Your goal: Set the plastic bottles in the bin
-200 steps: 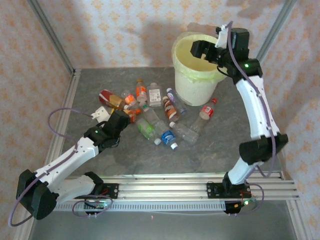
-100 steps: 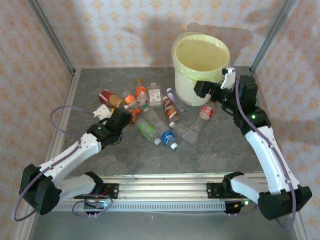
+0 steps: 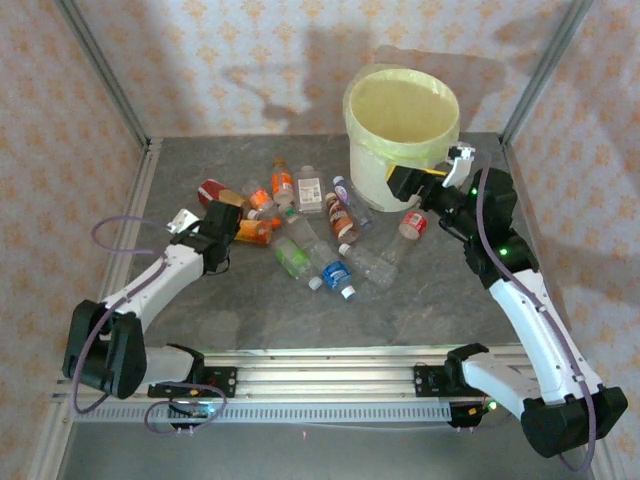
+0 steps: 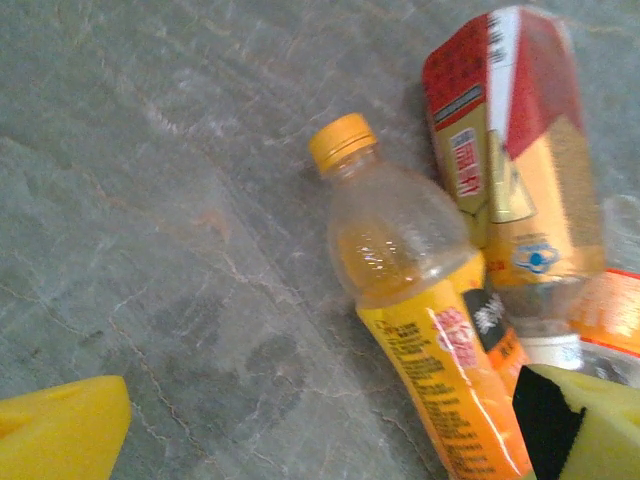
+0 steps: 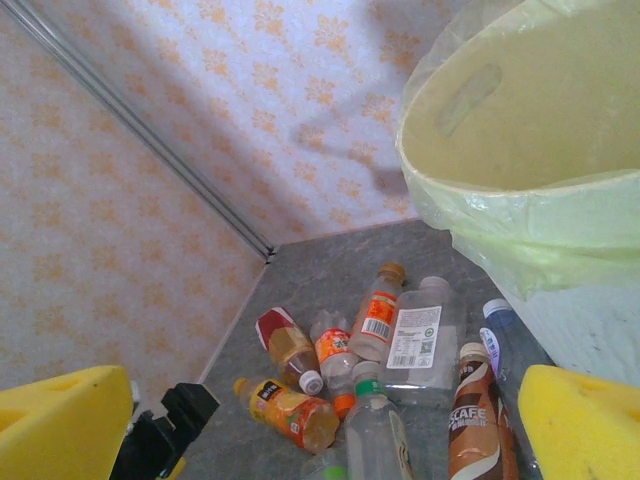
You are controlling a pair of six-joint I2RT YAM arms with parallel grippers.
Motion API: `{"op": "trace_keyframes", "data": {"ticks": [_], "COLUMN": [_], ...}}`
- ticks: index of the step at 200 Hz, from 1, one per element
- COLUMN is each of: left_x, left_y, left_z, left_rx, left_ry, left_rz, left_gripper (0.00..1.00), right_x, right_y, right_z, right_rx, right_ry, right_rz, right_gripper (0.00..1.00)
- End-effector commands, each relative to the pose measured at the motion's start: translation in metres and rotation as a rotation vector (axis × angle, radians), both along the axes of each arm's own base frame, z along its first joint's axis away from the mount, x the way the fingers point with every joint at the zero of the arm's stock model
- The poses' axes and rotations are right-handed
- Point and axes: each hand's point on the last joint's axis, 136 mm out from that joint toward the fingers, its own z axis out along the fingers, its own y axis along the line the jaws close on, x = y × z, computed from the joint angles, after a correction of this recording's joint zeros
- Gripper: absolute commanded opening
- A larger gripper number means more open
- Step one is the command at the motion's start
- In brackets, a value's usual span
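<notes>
Clearly the left arm's pick: the orange-capped bottle lies askew between spread fingers

Seen from the left wrist, the orange-capped bottle [image 4: 420,290] lies flat on the bench [image 4: 150,200]. Its long axis runs from the cap at 11 o'clock to the base at 5 o'clock. It sits off-centre in the left gripper [image 4: 320,425]. Its label end is just beside one finger [image 4: 600,430], perhaps touching, while the other finger is well apart across bare bench. A red-labelled bottle [image 4: 515,130] presses against it at 2 o'clock. The fingers stand wide apart and hold nothing. By my judgement the wrist must shift toward 3 o'clock and twist so the fingers close across the body rather than along it.

From above, this bottle [image 3: 252,231] lies at the 9 o'clock edge of the heap of plastic bottles [image 3: 315,235], with its cap toward the left gripper [image 3: 232,226]. The left arm is stretched low along the bench and is much the nearer arm.

The bin [image 3: 372,165] stands at 1 o'clock from the heap, well apart from this bottle. The right gripper [image 3: 425,182] hovers near the bin's wall on its 5 o'clock side. Its fingers are spread and empty in the right wrist view [image 5: 320,430]. A red-capped bottle [image 3: 413,222] lies near it at 6 o'clock.
</notes>
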Motion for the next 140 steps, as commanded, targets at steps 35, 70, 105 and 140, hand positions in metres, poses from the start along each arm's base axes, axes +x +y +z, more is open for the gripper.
{"op": "trace_keyframes", "data": {"ticks": [35, 70, 105, 140], "left_x": [0.033, 0.028, 0.021, 0.022], "left_y": [-0.051, -0.093, -0.119, -0.143], "left_z": [-0.017, -0.029, -0.035, -0.042], "left_rx": [-0.292, -0.314, -0.290, -0.268], "left_ry": [-0.002, 0.055, 0.097, 0.152], "left_rz": [-0.063, -0.183, -0.279, -0.381], "left_gripper": [1.00, 1.00, 1.00, 0.99], "right_x": [-0.004, -0.002, 0.001, 0.002], "right_y": [0.005, 0.004, 0.004, 0.005], "right_z": [0.002, -0.003, -0.003, -0.006], "right_rx": [-0.008, -0.006, -0.012, -0.009], "right_ry": [-0.022, -0.014, -0.016, -0.006], "right_rz": [0.032, 0.021, 0.019, 0.020], "right_gripper": [0.99, 0.99, 0.99, 0.99]}}
